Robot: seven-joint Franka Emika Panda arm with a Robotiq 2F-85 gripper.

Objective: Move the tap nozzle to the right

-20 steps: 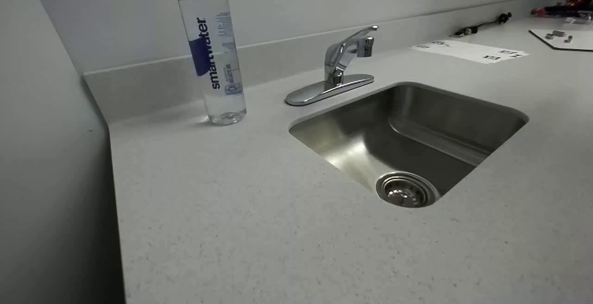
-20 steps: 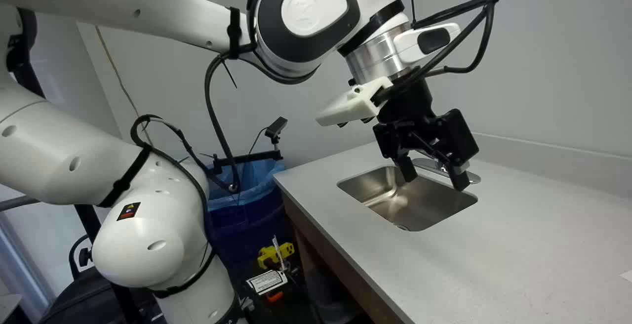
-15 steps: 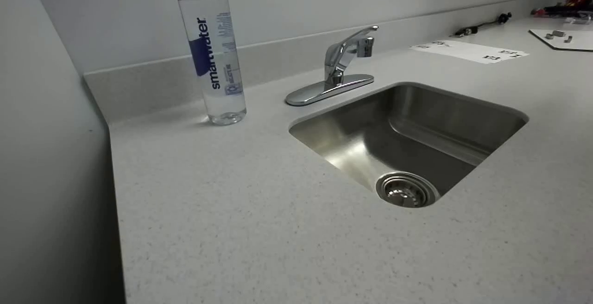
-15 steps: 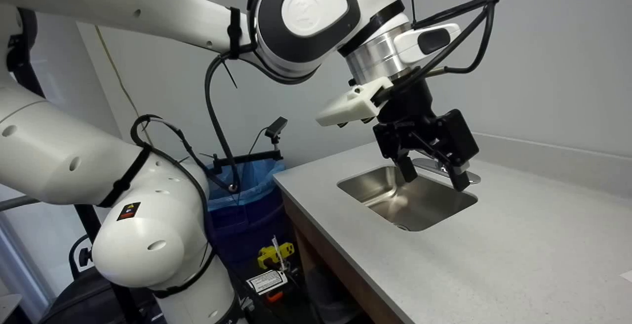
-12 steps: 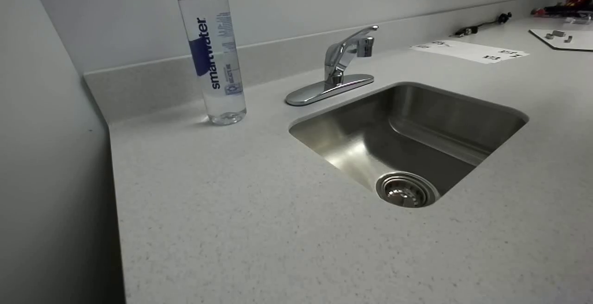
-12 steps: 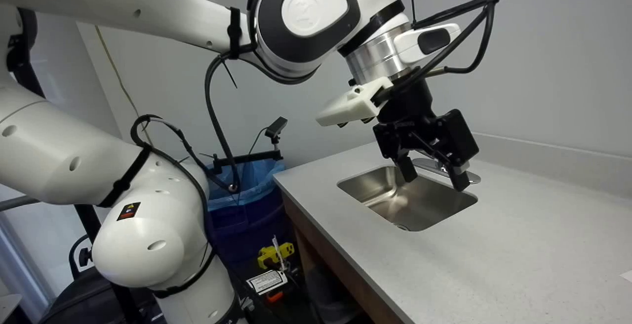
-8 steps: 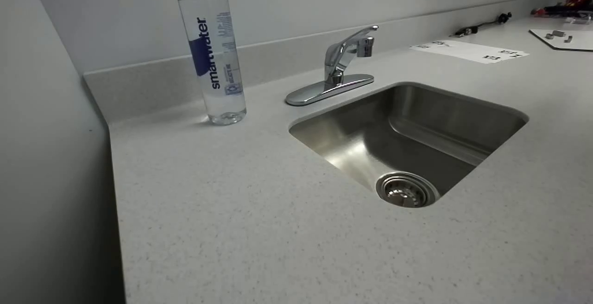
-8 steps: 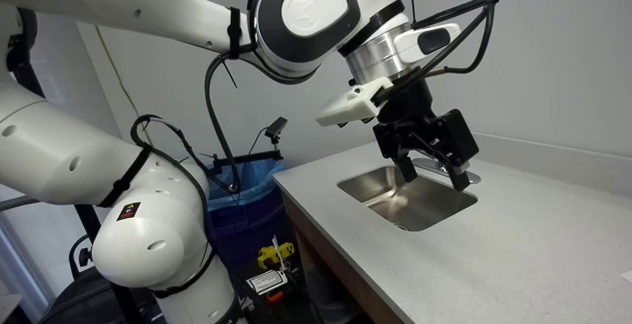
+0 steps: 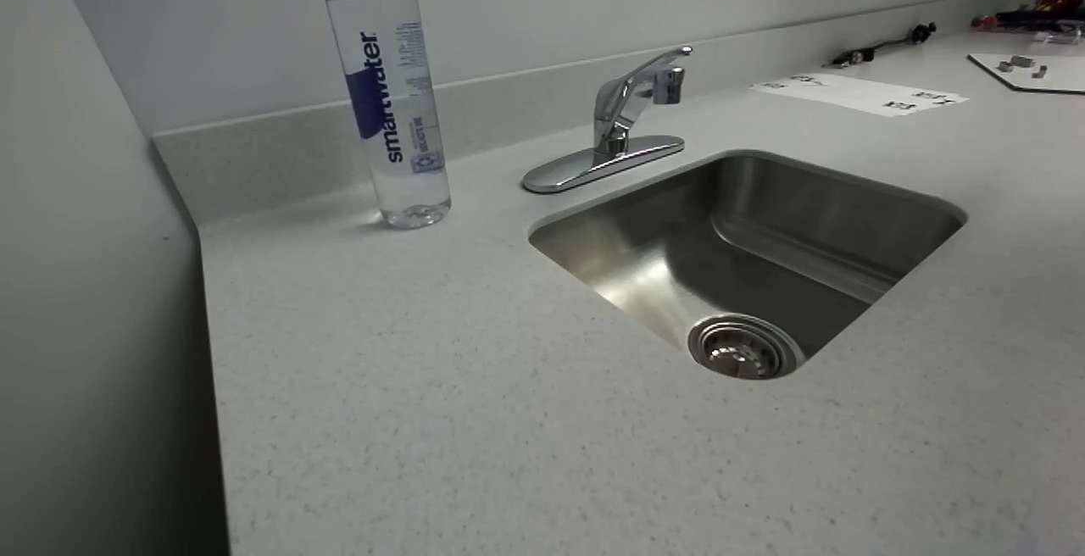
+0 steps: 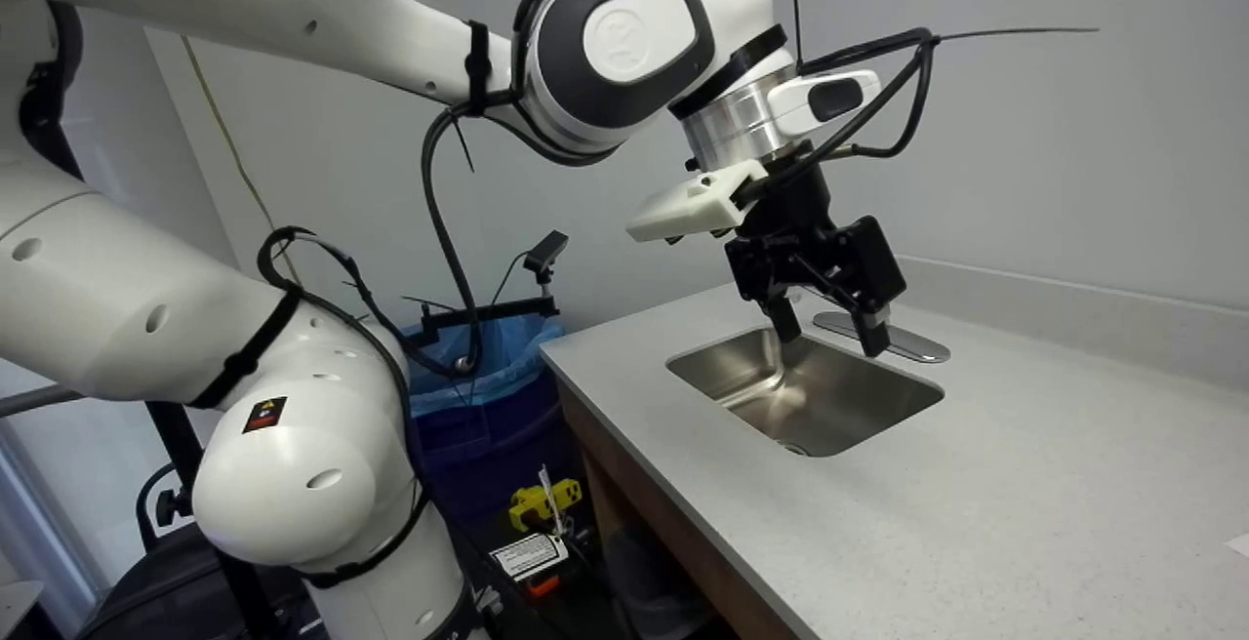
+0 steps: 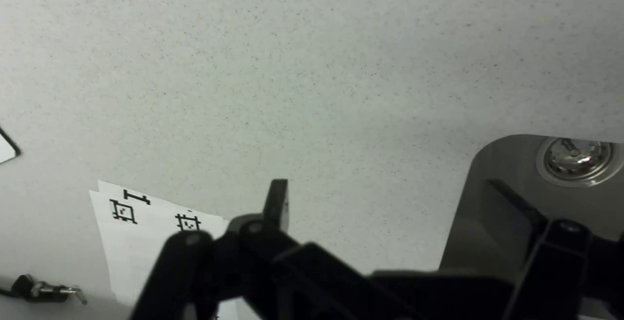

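The tap nozzle (image 9: 668, 87) is the slim chrome spout of the faucet behind the sink, under a lever that slants up. In an exterior view it points to the right, over the far end of the oval base plate (image 9: 568, 171). In the exterior view with the arm, the base plate (image 10: 919, 343) shows, but the gripper hides most of the faucet. My gripper (image 10: 829, 340) is open with nothing between its fingers, raised above the sink area. The wrist view also shows the gripper (image 11: 386, 182) with fingers wide apart over the counter and sink edge; the nozzle is out of that view.
The steel sink (image 9: 835, 208) is set in the counter (image 9: 424, 386). A clear water bottle (image 9: 394, 115) stands left of the faucet, near the backsplash (image 9: 271, 158). Marked paper sheets (image 9: 856, 95) lie beyond the sink. A blue-lined bin (image 10: 507, 357) stands beside the counter.
In the exterior view with the arm, my gripper has shifted left and slightly up, uncovering more of the base plate. The faucet and bottle have not moved.
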